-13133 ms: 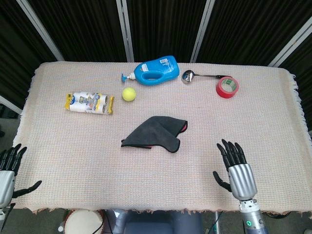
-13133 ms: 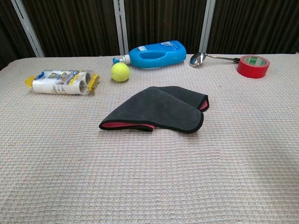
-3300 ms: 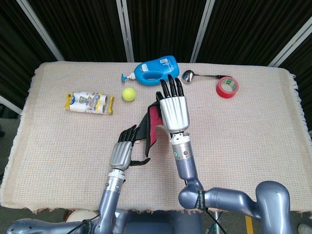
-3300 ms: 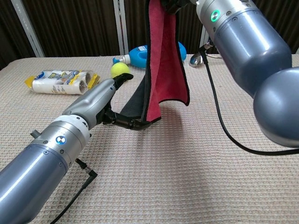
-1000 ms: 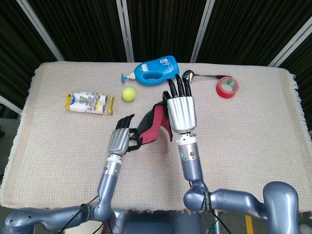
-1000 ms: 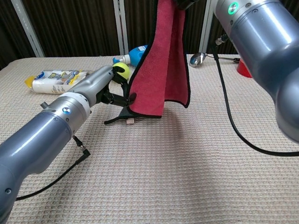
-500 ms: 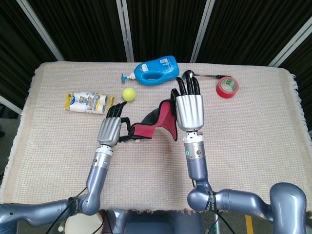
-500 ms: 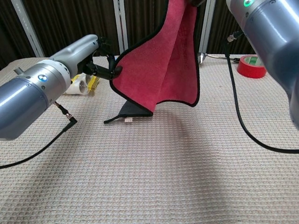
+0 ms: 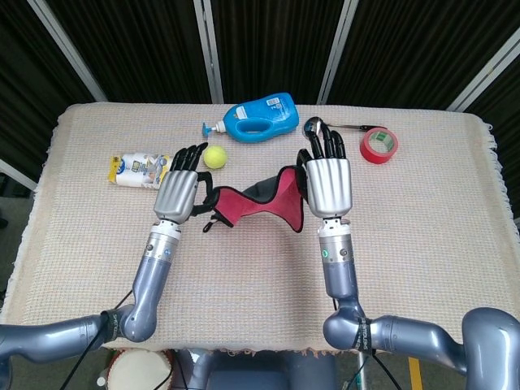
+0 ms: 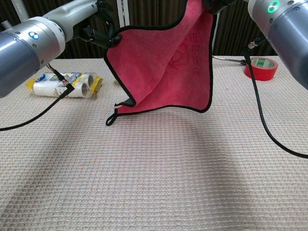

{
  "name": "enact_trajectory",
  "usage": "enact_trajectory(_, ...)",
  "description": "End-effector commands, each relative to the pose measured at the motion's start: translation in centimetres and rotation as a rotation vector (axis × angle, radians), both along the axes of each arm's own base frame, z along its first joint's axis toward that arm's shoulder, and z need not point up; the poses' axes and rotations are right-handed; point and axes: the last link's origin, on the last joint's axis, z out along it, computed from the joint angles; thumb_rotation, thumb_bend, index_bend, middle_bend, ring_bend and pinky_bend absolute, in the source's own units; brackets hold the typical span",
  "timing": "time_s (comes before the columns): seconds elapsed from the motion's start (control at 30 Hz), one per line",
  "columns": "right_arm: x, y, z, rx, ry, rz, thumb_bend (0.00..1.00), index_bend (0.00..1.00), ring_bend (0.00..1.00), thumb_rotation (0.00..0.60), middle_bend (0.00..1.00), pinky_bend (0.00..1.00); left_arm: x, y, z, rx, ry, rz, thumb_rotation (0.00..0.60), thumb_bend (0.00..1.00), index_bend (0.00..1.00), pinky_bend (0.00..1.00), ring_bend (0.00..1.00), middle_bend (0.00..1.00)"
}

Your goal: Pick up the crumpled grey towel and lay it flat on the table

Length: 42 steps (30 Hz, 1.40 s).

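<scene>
The towel (image 10: 163, 67) hangs spread in the air above the table, its red face toward the chest camera and its black edge showing all round. In the head view the towel (image 9: 256, 200) sags as a red and dark grey band between both hands. My left hand (image 9: 179, 192) pinches the towel's left top corner, and the same left hand (image 10: 98, 29) shows at the upper left of the chest view. My right hand (image 9: 327, 184) holds the right top corner high. A small loop dangles from the lowest corner, just above the cloth.
A woven beige tablecloth (image 9: 422, 227) covers the table. Behind the towel lie a blue detergent bottle (image 9: 260, 116), a yellow ball (image 9: 214, 156), a metal ladle (image 9: 321, 124) and a red tape roll (image 9: 378, 144). A packet of rolls (image 9: 134, 170) sits far left.
Both hands have moved apart and upward, the left hand going left. The towel has opened out wider and its lower corner has lifted off the table.
</scene>
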Motion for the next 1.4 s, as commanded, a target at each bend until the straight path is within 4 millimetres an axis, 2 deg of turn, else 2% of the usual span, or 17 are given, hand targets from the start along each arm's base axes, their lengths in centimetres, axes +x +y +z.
enact_trajectory(0.03,-0.2,-0.4,0.2,-0.001,-0.002,-0.005,0.58,0.63,0.12,0.6,0.26,0.16,0.4,0.5,0.5,0.013,0.013,-0.008,0.6,0.4,0.69,0.0,0.0,0.04)
enact_trajectory(0.57,-1.3,-5.6,1.2,-0.013,-0.039,-0.066,0.58,0.63,0.12,0.6,0.26,0.16,4.3,5.2,1.0,0.066,0.028,-0.011,0.6,0.4,0.7,0.0,0.0,0.04)
enact_trajectory(0.97,0.1,-9.2,1.7,-0.051,-0.075,-0.052,0.58,0.63,0.12,0.6,0.26,0.16,7.9,8.4,0.9,0.115,0.017,-0.038,0.6,0.41,0.7,0.0,0.0,0.04)
enact_trajectory(1.17,-0.8,-9.4,1.3,-0.057,-0.057,-0.059,0.58,0.63,0.12,0.6,0.26,0.16,9.4,9.1,0.0,0.109,0.0,-0.054,0.6,0.41,0.7,0.0,0.0,0.05)
enact_trajectory(1.4,-3.3,-7.2,0.2,-0.023,-0.026,-0.042,0.58,0.63,0.12,0.6,0.26,0.16,7.8,7.2,-2.1,0.064,0.029,-0.077,0.6,0.41,0.7,0.0,0.0,0.05)
